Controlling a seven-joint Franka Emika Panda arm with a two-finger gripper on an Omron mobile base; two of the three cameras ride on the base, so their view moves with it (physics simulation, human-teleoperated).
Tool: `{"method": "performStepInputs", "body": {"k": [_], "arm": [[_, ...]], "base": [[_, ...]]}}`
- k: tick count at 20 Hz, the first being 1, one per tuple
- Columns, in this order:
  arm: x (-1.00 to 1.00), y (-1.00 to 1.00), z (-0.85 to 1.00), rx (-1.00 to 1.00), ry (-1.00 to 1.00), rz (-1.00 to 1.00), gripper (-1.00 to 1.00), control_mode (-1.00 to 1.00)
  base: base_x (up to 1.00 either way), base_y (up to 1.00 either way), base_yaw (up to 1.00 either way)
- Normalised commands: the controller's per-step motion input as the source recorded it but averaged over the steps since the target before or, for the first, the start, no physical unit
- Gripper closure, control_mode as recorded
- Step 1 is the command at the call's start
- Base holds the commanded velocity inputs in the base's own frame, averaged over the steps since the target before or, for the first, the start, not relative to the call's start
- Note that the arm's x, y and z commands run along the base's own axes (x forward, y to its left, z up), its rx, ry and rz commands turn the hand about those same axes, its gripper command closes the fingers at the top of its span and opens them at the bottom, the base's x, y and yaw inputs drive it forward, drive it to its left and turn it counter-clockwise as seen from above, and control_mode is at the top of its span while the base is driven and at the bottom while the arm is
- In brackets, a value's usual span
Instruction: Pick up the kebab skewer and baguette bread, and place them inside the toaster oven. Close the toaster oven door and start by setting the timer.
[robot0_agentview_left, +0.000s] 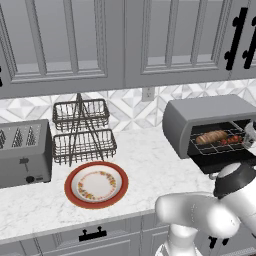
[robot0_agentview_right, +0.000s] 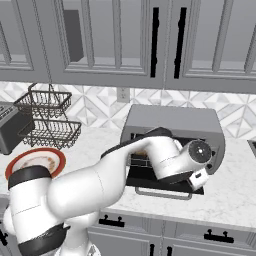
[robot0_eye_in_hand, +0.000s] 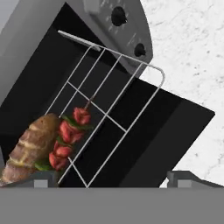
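Hand (robot0_eye_in_hand: 112, 178) released, empty, baguette bread (robot0_eye_in_hand: 27, 148) end cut off, beside kebab skewer (robot0_eye_in_hand: 66, 139)

Arm (robot0_agentview_right: 90, 185) stretched fwd, gripper (robot0_eye_in_hand: 113, 177) jaws wide apart, empty.

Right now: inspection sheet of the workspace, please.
Surface: marble counter, nothing spilled.
Job's things: baguette and kebab lie side by side on the rack in the toaster oven; door is down, open.
Clutter: plate, toaster, wire baskets.
Grippers: gripper open, at the oven mouth, holding nothing.
Cables: nothing seen; wall outlet is unused.
Surroundings: grey cabinets, tiled backsplash.
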Motion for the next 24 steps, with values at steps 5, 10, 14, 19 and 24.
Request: {"method": "performStepInputs", "body": {"k": [5,10,14,19,24], "arm": [[-0.23,-0.05,-0.03,-0.25,-0.13,0.33,-1.00,-1.00],[-0.11,0.00,-0.04,-0.25,-0.13,0.30,-1.00,-1.00],[0.00,0.00,-0.03,-0.28,-0.11,0.28,-1.00,-1.00],[0.00,0.40,0.00,-0.28,-0.03,0.14,-1.00,-1.00],[0.00,0.50,0.00,-0.19,0.00,0.04,-1.00,-1.00]], "base": [[0.00,0.00,0.00],[0.00,0.00,0.00],[0.00,0.00,0.00],[0.00,0.00,0.00],[0.00,0.00,0.00]]}}
